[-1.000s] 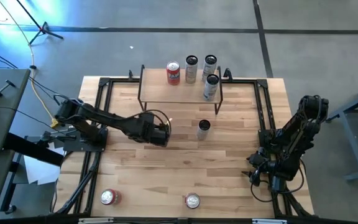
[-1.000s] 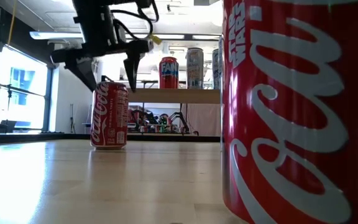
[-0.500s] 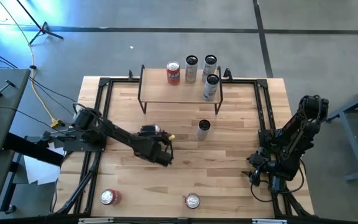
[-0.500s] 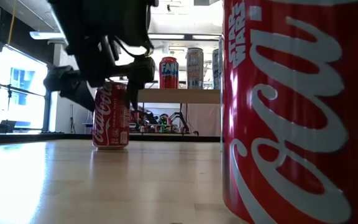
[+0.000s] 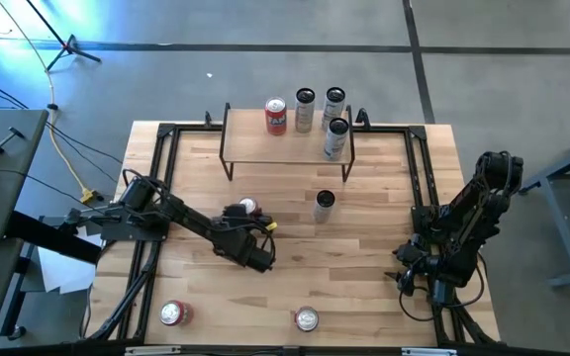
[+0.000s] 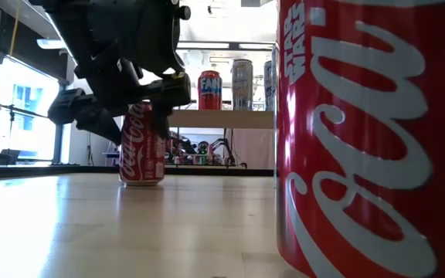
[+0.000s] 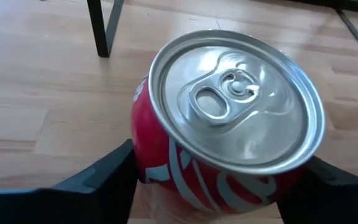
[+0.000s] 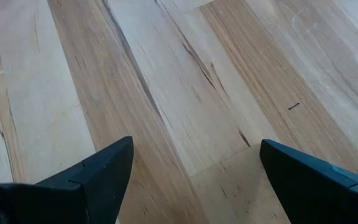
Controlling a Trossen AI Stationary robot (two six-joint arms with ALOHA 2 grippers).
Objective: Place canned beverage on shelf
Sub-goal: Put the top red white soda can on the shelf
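We judge grasp step in hand: left end effector (image 5: 248,229), centre-left of high view, fingers clamped either side of red cola can (image 7: 222,140), can tilted in wrist view, near bottom on surface (image 5: 364,277). Next move, we reckon: lift clear, carry to shelf (image 5: 255,148) at upper centre, set down on bare left stretch. Right end effector (image 8: 188,171) waits at right edge, fingers apart, nothing between. We count: four cans on shelf, one slim can (image 5: 325,205) before it, two red cans at lower edge, plus gripped one: eight.
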